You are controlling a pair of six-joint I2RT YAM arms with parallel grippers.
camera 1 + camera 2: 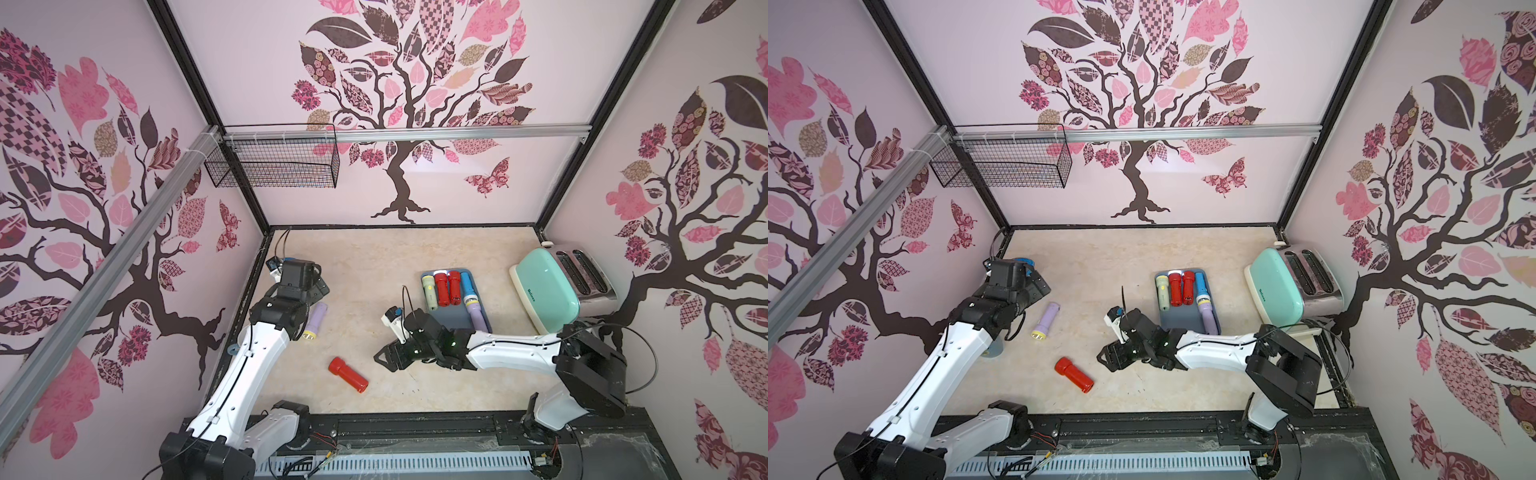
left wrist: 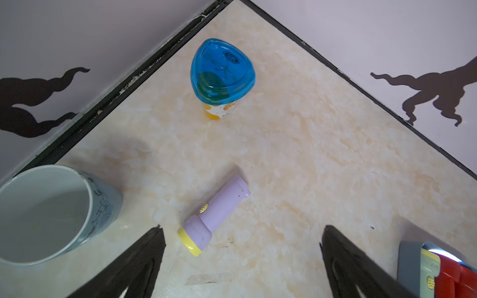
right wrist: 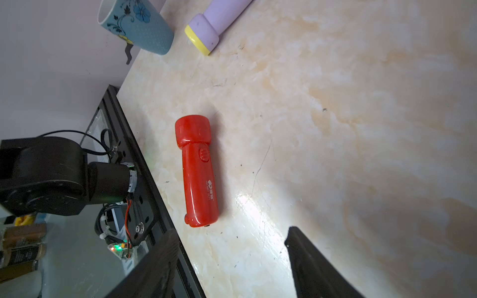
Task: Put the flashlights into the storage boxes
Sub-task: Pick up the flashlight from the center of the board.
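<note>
The slate-blue tray (image 1: 451, 319) sits on the table (image 1: 374, 266) right of the middle, near the mint-green toaster (image 1: 548, 291) that stands by the right edge. Five flashlights lie in it. The pale green flashlight (image 1: 430, 293), the left red flashlight (image 1: 441, 289) and the right red flashlight (image 1: 455, 287) are side by side, heads toward the back edge. The blue-and-white flashlight (image 1: 468, 286) runs along the tray's right rim, with the tray's lilac flashlight (image 1: 478, 319) end to end in front of it (its tail is hidden under the right arm (image 1: 511, 353)).

Two more lie out on the table. The loose red flashlight (image 1: 348, 375) is on its side near the front edge, head toward the left edge. The right gripper (image 1: 380, 358) is just beside its tail and apart from it. In the right wrist view its jaws stand partly apart with nothing between them, and the red body lies ahead of the tips.

The loose lilac flashlight (image 1: 316, 322) lies near the left edge, yellow head toward the front edge, close to a pale blue mug (image 2: 51, 214). In the left wrist view the left gripper (image 2: 242, 227) has its jaws spread wide and empty, the flashlight just ahead of the tips and untouched.

A blue-lidded jar (image 2: 222, 74) stands toward the back left corner, and a black wire basket (image 1: 274, 162) hangs on the back wall
</note>
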